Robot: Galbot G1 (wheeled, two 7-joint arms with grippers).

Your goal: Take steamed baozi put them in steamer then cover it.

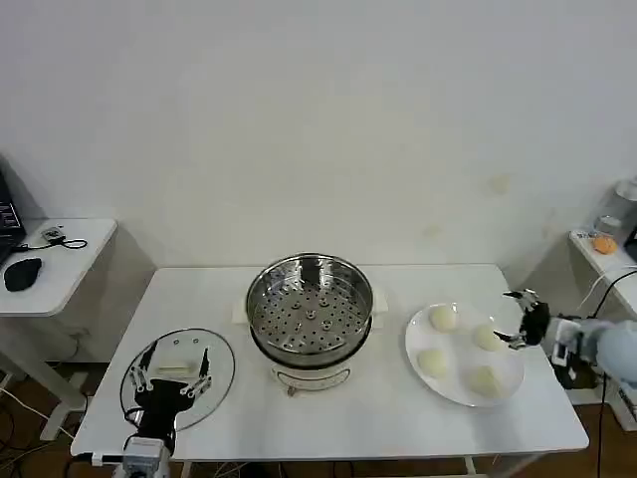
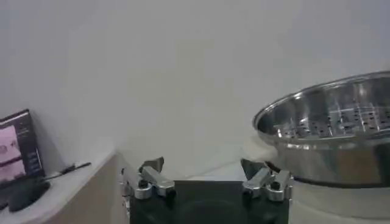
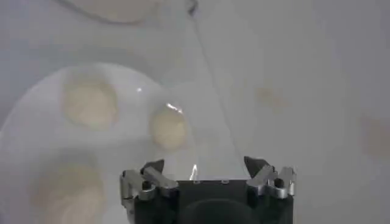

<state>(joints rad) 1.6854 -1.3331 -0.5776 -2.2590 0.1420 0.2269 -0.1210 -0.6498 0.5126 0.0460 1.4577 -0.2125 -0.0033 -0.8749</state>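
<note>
Baozi [image 1: 444, 318], 4 on the plate [image 1: 415, 339]; right gripper [image 1: 515, 319] beside them and left gripper [image 1: 171, 376] over the cover [image 1: 224, 351], fingers spread

The round clear glass cover [image 1: 179, 376] is partly hidden beneath the left claw [image 1: 169, 376] and its black wrist body. In the left wrist view, the shiny stainless-steel steamer [image 2: 329, 137] is cut off at the picture's edge, so just 1 side of its rim and perforated tray shows. In the right wrist view, the cream-white steamed baozi [image 3: 91, 102] on the flat white plate [image 3: 131, 149] are blurred, and 1 bun [image 3: 64, 195] beside the right claw [image 3: 204, 170] runs off the edge.
</note>
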